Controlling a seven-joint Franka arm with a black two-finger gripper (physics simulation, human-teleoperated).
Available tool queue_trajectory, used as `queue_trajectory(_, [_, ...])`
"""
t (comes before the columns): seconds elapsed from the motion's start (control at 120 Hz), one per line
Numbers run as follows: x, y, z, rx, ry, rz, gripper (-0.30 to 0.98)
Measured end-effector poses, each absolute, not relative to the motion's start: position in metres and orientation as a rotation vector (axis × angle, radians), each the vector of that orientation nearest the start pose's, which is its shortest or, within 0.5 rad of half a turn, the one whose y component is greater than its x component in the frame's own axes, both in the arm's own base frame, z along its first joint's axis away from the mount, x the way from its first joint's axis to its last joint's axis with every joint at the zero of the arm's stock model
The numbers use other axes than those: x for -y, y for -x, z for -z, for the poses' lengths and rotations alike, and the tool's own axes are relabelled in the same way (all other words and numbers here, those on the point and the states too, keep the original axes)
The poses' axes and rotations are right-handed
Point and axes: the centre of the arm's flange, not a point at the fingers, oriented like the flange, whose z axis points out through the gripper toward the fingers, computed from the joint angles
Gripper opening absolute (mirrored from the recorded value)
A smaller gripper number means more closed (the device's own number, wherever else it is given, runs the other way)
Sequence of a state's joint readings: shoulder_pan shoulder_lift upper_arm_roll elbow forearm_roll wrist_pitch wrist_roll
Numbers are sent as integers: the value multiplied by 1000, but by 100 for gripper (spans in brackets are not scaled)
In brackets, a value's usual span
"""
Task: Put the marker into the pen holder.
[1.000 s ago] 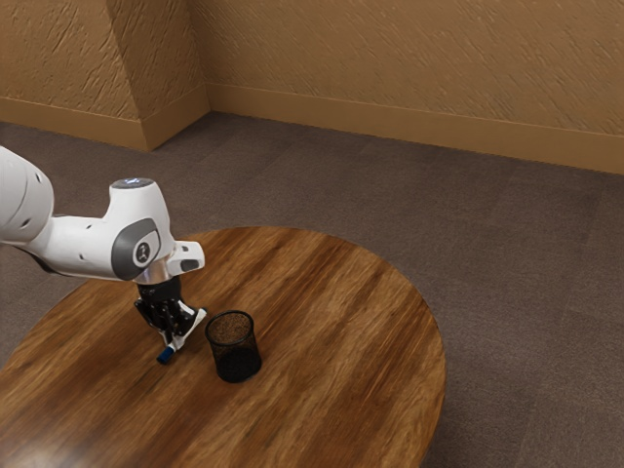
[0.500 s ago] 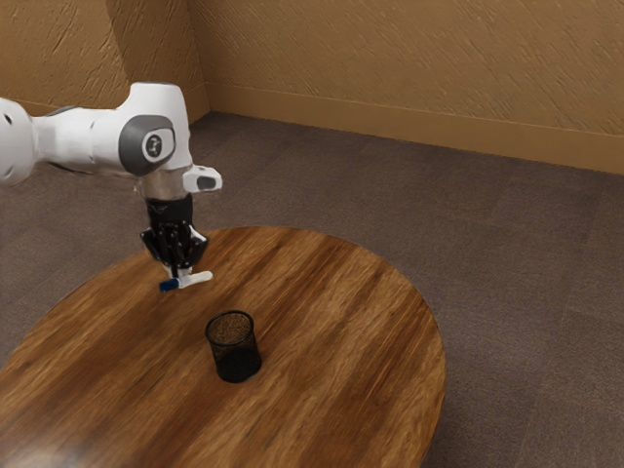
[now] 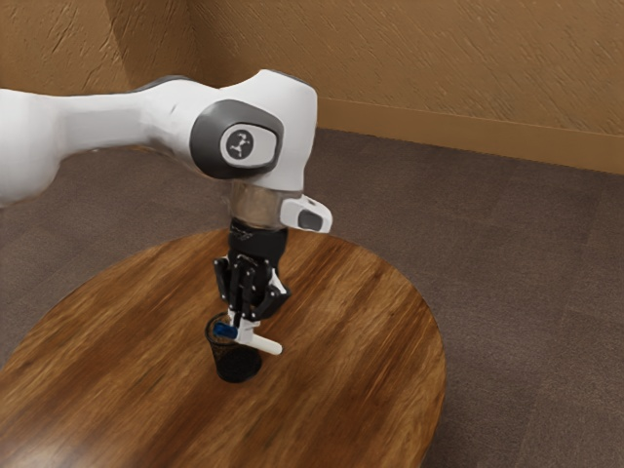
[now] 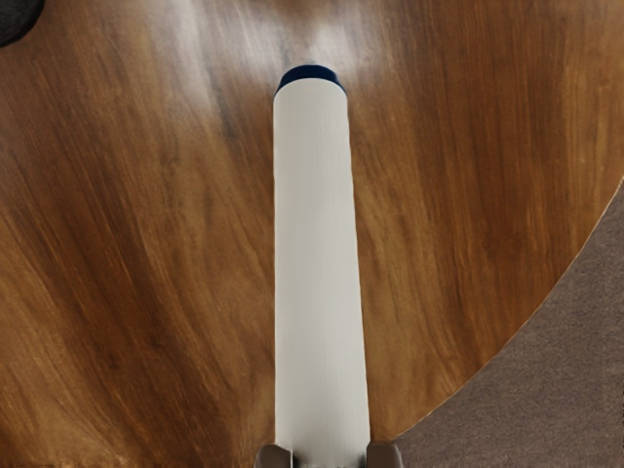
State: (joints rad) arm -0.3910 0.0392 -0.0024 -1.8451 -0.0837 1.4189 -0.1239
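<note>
In the exterior view, my arm (image 3: 136, 122) comes in at the left edge of the frame, thick and white, and runs across the upper left to the joint with the dark grey ring, up from the centre. The round wooden worktop (image 3: 127, 380) spreads from the lower left to right of the centre. Just left of the centre, in the lower half, I have the black mesh pen holder (image 3: 237, 368) standing upright on the wood, part of its rim hidden. Over that rim, as this camera sees it, is the blue end of the marker (image 3: 261, 343); whether it is directly above the opening I can't tell from here. My end effector (image 3: 244, 331) points down at the same spot, closed on the marker, which it holds crosswise. The white end sticks out toward the lower right, over the worktop. Farther right, dark carpet (image 3: 526, 263) fills the frame's right side, with the tan wall (image 3: 439, 58) along the top.

In the wrist view, a dark rounded thing (image 4: 14, 18) is cut off by the upper left corner; I can't make out what it is. Through the middle, the marker's white barrel runs from the lower edge up to a dark blue band, and the fingertips (image 4: 275, 455) pinch it from both sides at the bottom. Wood grain lies beneath, and carpet takes the lower right corner, past the worktop's curved edge.
</note>
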Motion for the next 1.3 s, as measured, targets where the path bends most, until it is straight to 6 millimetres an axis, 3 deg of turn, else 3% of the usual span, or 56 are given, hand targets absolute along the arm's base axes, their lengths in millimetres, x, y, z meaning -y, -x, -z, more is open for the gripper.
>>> queue_trajectory(0.075, [184,-485,-474,-301,3008,-731,-7])
queue_trajectory(0.167, [118,-507,-473,-76,3041,-753,-7])
queue_trajectory(0.208, [87,-515,-463,27,3044,-790,-7])
queue_trajectory(0.242, [73,-520,-446,79,3036,-844,-7])
queue_trajectory(0.283, [79,-524,-426,78,3023,-901,-7])
queue_trajectory(0.333, [97,-525,-416,41,3014,-923,-7])
queue_trajectory(0.425, [104,-534,-426,38,3033,-872,-6])
queue_trajectory(0.567, [85,-550,-437,106,3058,-823,-6])
queue_trajectory(0.75, [31,-572,-403,265,3050,-890,-6])
queue_trajectory(0.858, [18,-578,-367,308,3026,-977,-5])
queue_trajectory(0.942, [11,-583,-353,329,3025,-997,-3])
queue_trajectory(1.083, [12,-593,-345,335,3040,-1006,26])
queue_trajectory(1.15, [11,-605,-365,321,3079,-927,38])
queue_trajectory(1.2, [-2,-612,-397,335,3134,-793,44])
queue_trajectory(1.233, [-7,-612,-430,334,3171,-677,48])
queue_trajectory(1.3, [-14,-597,-515,318,3232,-403,53])
